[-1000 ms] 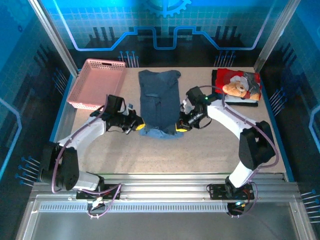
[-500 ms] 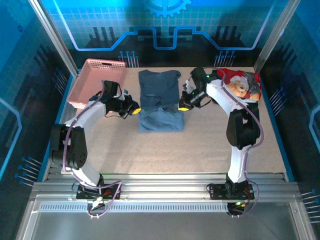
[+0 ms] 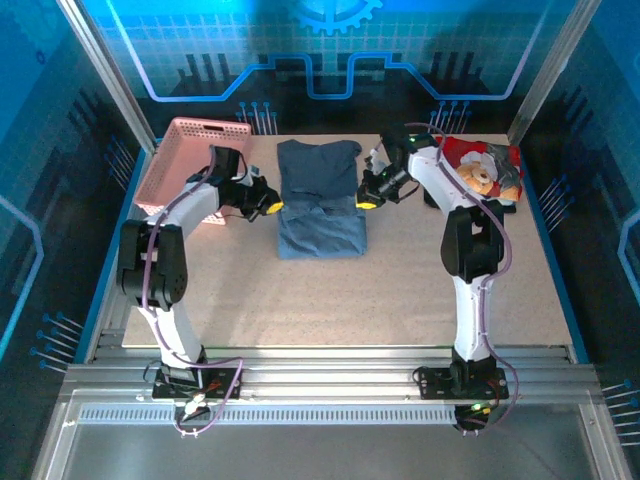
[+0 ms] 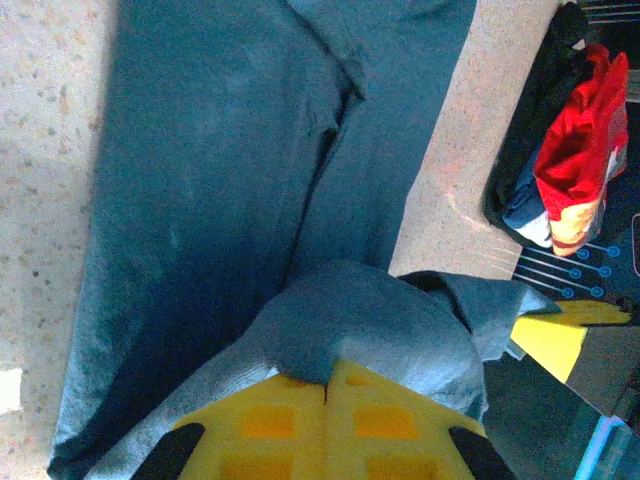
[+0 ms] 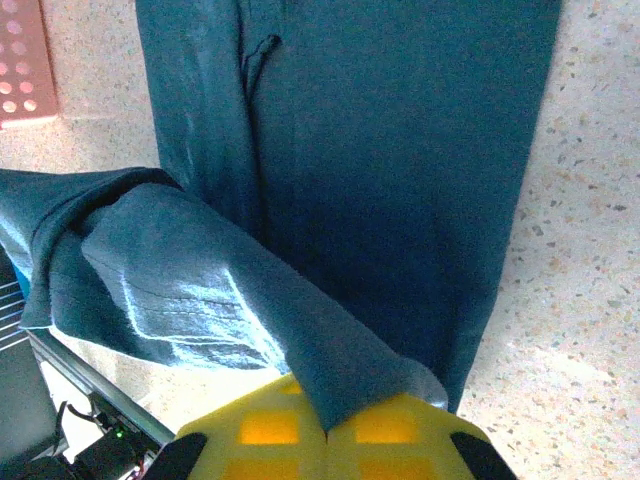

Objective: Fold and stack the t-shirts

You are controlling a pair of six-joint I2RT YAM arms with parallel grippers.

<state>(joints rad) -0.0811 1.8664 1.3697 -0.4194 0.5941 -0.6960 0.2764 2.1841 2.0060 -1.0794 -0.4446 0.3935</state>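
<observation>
Fold in hand: the blue shirt point(image 3: 318, 215) lies at the middle of the table point(image 3: 400, 300), its near hem doubled back. The left gripper point(image 3: 270, 207) and right gripper point(image 3: 366, 203) are each clamped shut on a hem corner. Next, I judge, both corners go evenly down about mid-shirt, then release. At the far right the bear shirt point(image 3: 480, 172) sits folded. Cloth hides how many layers each pinches.

Top external: high, rear, looking down on speckled beige table point(image 3: 400, 290). Wrist views: close, downward; all share plain slate-blue cloth shirt point(image 3: 318, 200) point(image 4: 230, 200) point(image 5: 400, 150).
</observation>
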